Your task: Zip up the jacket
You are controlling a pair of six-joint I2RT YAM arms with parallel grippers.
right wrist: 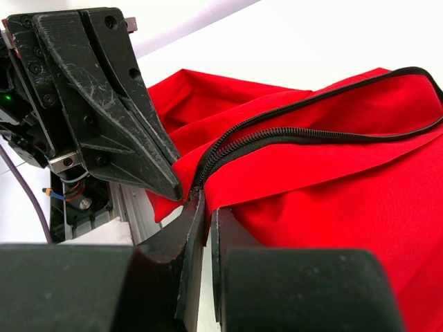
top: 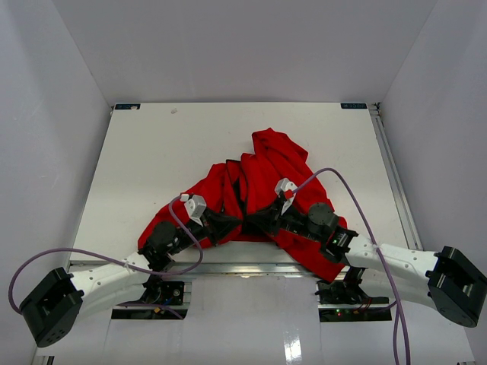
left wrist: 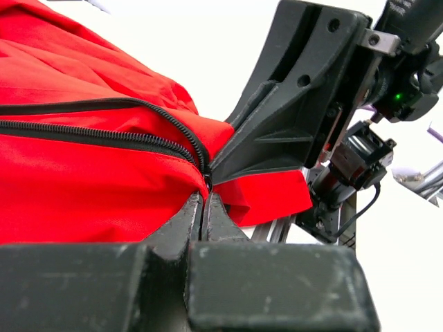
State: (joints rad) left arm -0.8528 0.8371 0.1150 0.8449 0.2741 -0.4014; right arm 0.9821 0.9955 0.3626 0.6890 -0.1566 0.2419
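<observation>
The foot of the zipper [left wrist: 104, 135] is where detail gives out. Its two dark toothed rows run together right at the fingertips, and whether a slider sits there cannot be made out. From above, both sets of jaws are lost against the red cloth, and the jacket's near hem is partly covered by the wrists. The sleeves are bunched in folds, so none can be traced.

The left arm [top: 106, 277] reaches in low from the near left corner and the right arm [top: 396, 258] from the near right, their tips meeting nose to nose at the hem. The left jaws are clenched, nipping the jacket [top: 262, 179] just below the zipper's end. The right jaws are clenched too, with a fold of the hem caught between them.

The jacket lies crumpled at the middle of the white bench [top: 152, 144], close to its near edge. Plain pale walls [top: 228, 46] enclose it on three sides. A purple cable [top: 358, 205] loops over the right arm.
</observation>
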